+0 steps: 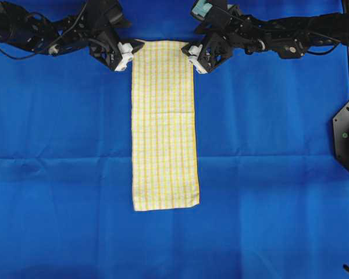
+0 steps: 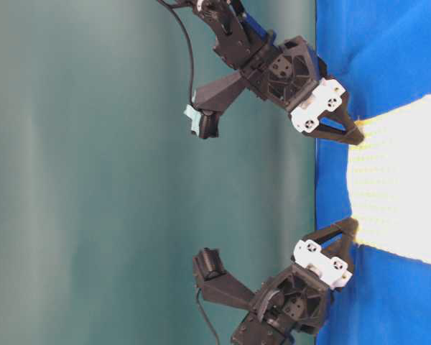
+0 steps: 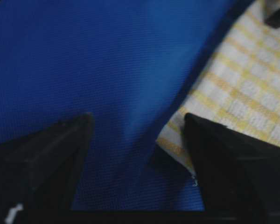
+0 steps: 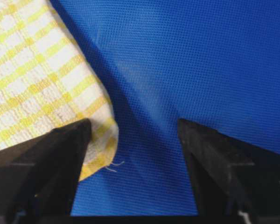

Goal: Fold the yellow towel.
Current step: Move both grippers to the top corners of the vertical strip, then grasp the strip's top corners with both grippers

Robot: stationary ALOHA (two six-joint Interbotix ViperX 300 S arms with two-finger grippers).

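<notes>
The yellow towel (image 1: 164,125) lies flat as a long narrow strip on the blue cloth (image 1: 58,174), with bare blue to both sides. Both arms reach inward, tips tilted down at its far corners. The left gripper (image 1: 134,49) and the right gripper (image 1: 191,53) each stand spread, one finger over a corner, gripping nothing.

The yellow towel (image 1: 164,125) lies flat as a long strip on the blue cloth (image 1: 58,145), in the middle. At its far end, the left gripper (image 1: 130,53) stands at the left corner and the right gripper (image 1: 195,58) at the right corner, each straddling its corner.
</notes>
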